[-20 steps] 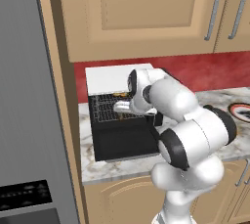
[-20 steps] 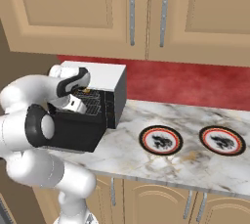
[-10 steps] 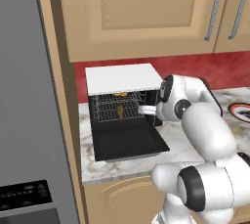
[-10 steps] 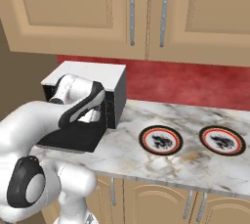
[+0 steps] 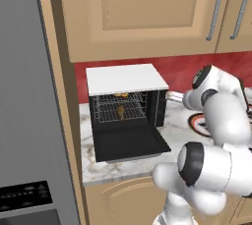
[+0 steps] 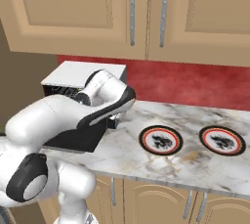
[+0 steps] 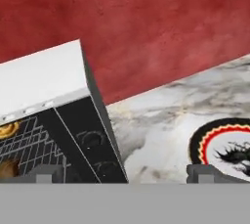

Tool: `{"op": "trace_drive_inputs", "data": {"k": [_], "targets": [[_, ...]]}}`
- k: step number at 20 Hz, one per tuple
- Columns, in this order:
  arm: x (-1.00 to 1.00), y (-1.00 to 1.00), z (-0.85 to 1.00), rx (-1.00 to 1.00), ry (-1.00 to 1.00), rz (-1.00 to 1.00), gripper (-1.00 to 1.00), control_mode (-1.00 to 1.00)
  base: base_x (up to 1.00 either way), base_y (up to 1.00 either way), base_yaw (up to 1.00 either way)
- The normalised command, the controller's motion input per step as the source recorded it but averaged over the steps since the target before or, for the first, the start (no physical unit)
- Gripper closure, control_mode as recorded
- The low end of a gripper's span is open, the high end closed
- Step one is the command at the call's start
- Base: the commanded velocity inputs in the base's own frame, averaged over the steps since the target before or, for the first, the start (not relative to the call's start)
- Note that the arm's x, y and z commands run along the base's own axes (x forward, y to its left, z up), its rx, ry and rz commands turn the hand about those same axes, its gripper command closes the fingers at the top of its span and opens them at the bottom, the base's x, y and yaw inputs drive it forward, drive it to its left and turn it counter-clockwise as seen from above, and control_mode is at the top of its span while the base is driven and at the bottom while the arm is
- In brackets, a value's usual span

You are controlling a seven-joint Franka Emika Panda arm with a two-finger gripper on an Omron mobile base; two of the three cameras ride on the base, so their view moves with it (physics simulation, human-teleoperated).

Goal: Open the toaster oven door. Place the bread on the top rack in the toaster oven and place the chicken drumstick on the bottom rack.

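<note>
toaster oven (image 5: 125,103) stands off to the tool's (image 7: 124,174) left with its door (image 5: 130,143) dropped flat onto the tabletop (image 6: 195,159); the bread (image 5: 121,95) looks to sit on the top rack (image 5: 120,99) and the chicken drumstick (image 5: 121,111) on the bottom rack (image 5: 119,117). the tool is open and empty, fingertips (image 7: 46,173) apart. both items seem placed, so the sound move is backing straight away, clear of the door and the plate (image 7: 225,145) on its right.

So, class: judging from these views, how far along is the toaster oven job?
Done: the black toaster oven door lies open, the golden-tan bread sits on the top rack, the brown drumstick on the bottom rack. In hand: nothing, the open gripper holds nothing. Left: nothing apparent.
</note>
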Motion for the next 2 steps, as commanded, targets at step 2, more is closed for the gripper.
{"op": "trace_drive_inputs", "data": {"k": [2], "targets": [[0.23,-1.00,0.96,0.00,0.32,-0.16,-1.00,-1.00,0.00,0.00,0.00]]}}
